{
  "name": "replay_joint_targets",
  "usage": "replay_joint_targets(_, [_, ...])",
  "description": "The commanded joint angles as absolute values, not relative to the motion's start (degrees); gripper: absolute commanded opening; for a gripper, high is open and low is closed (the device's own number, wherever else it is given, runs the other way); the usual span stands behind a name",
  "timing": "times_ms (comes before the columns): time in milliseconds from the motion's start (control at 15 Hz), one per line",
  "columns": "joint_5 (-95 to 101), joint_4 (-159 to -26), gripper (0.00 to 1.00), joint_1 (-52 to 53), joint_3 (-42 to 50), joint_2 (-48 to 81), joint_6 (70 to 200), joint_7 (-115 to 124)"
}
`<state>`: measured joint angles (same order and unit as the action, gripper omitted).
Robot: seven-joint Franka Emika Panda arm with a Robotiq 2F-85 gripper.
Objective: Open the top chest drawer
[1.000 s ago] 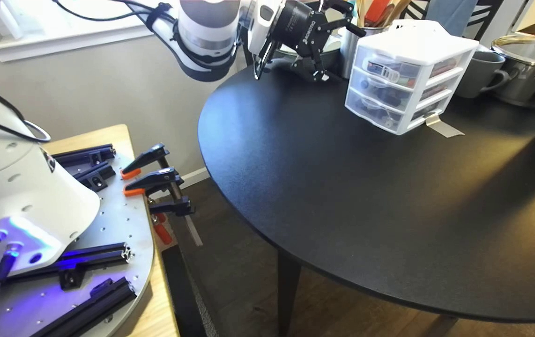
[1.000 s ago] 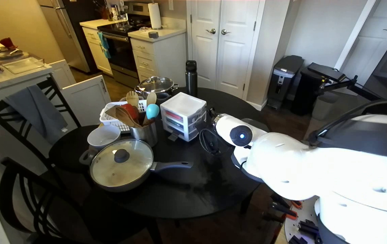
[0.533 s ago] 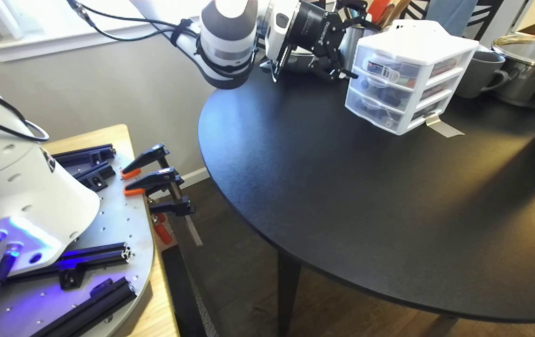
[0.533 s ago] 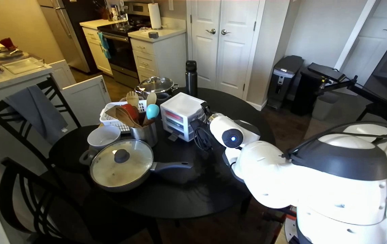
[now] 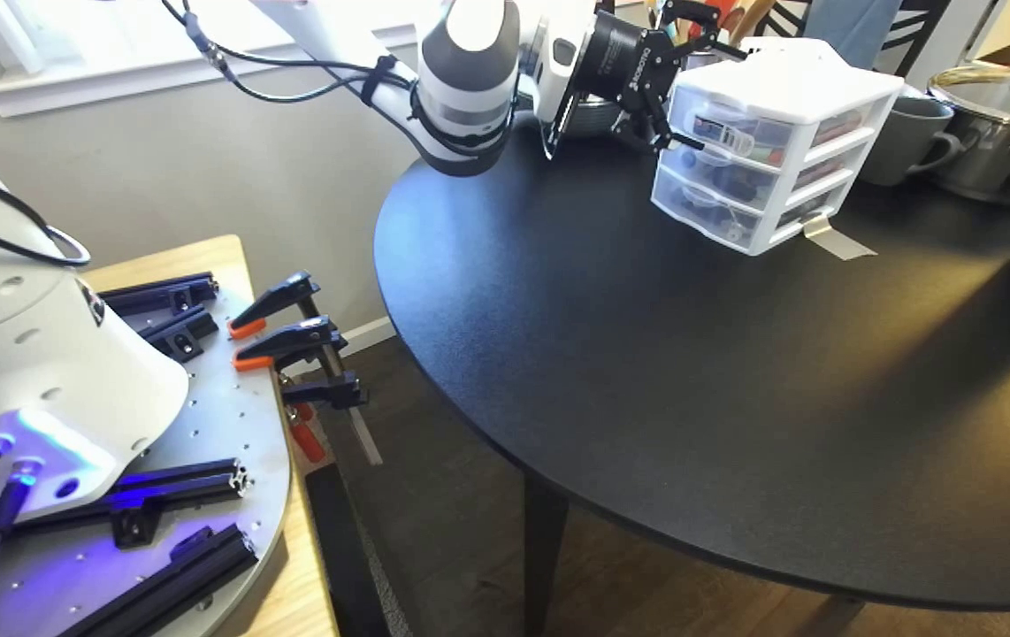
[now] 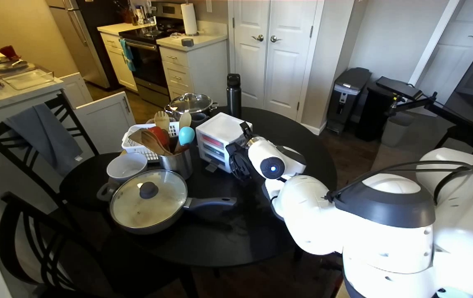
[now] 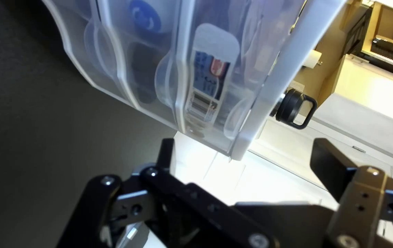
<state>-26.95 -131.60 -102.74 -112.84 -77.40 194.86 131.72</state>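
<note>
In an exterior view, "ROBOTIQ" stands on the gripper [image 5: 721, 99]. In the wrist view, a barcoded label [image 7: 212, 74] shows through the top drawer [image 7: 243, 81], its print too blurred to read.

Your black table [image 5: 638, 372] carries a three-drawer organiser [image 5: 786, 146] beside a grey mug [image 5: 899, 144], well in from the robot-side edge (a tape strip [image 5: 837, 239] runs from its foot). In an exterior view you have a lidded frying pan [image 6: 149, 205] by the left edge, a utensil holder [image 6: 177, 165] near it, and a pot [image 6: 191, 104] and black bottle [image 6: 234, 98] towards the far edge.
</note>
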Motion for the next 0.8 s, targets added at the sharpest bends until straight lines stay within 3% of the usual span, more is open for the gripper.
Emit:
replay_joint_targets(0, [-28.89, -130.32, 0.75, -102.40, -113.11, -78.84, 193.26, 134.08])
replay_joint_targets(133, [-29.22, -130.41, 0.67, -101.89, -113.26, -78.84, 193.59, 134.97])
replay_joint_targets(733, [-29.62, -131.00, 0.11, -101.95, -113.97, -79.14, 193.60, 136.70])
